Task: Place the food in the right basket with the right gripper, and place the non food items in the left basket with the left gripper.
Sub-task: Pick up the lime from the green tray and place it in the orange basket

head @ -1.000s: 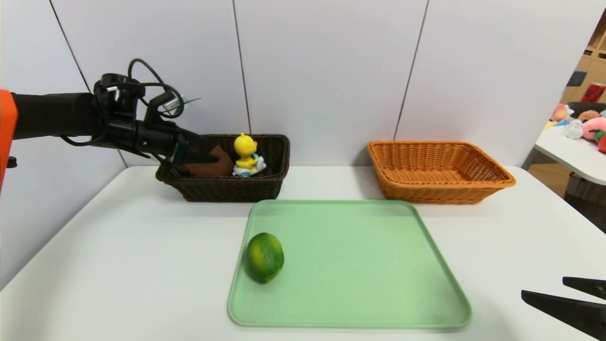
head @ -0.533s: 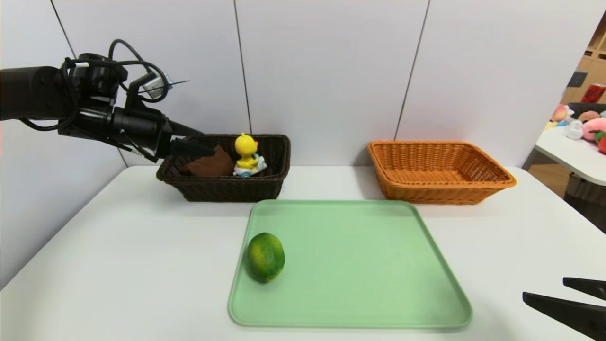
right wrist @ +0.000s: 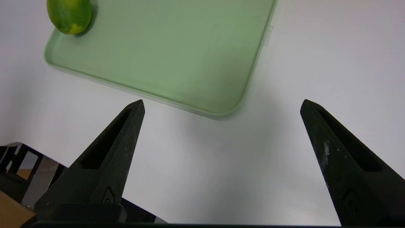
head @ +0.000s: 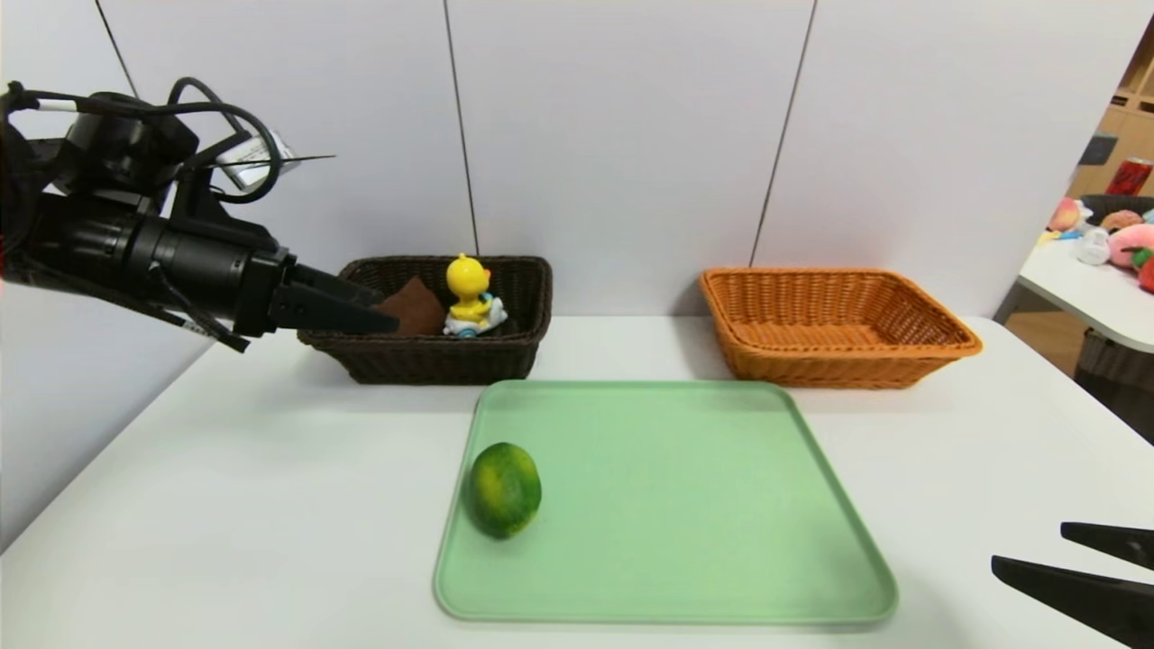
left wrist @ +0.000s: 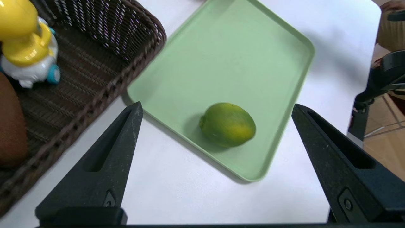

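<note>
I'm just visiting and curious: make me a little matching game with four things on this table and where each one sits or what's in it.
Things:
1. green fruit
2. yellow duck toy
3. orange basket
4. left end effector

Places or states:
A. in the dark brown basket
B. nothing visible inside
C. on the green tray, near its left edge
D. open and holding nothing, beside the dark basket's left end

Pairs: 1-C, 2-A, 3-B, 4-D
</note>
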`<state>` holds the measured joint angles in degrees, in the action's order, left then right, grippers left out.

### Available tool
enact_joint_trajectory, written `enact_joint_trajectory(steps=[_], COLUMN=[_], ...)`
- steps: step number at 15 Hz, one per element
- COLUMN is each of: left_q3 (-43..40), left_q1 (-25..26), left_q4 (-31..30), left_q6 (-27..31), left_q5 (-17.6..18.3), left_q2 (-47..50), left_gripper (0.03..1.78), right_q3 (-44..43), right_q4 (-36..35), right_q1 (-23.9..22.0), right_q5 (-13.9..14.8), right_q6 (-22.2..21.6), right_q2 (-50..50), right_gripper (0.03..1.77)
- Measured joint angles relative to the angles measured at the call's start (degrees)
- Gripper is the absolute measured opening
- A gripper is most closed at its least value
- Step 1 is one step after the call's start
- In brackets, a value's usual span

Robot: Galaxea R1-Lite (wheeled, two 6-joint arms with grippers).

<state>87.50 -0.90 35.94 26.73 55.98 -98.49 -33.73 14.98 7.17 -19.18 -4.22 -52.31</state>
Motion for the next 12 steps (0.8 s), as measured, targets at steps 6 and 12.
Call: enact_joint_trajectory(steps=[6,12], left_q3=[-17.12,-21.58], left_q1=[-7.08,-13.35], left_q4=[-0.41,-3.54], left_q6=[-4.77,-16.71], left_q5=[-5.11,-25.14], left_q2=[11.41,16.48], left_gripper=[1.69,1.69], right_q3=[-0.74,-2.67], right_q4=[-3.13,-6.30], right_q1=[0.11,3.28], right_q5=[-3.43,-3.04], right_q6=[0.01,-0.10], right_q2=[-1.35,-5.96], right_gripper=[1.70,1.70])
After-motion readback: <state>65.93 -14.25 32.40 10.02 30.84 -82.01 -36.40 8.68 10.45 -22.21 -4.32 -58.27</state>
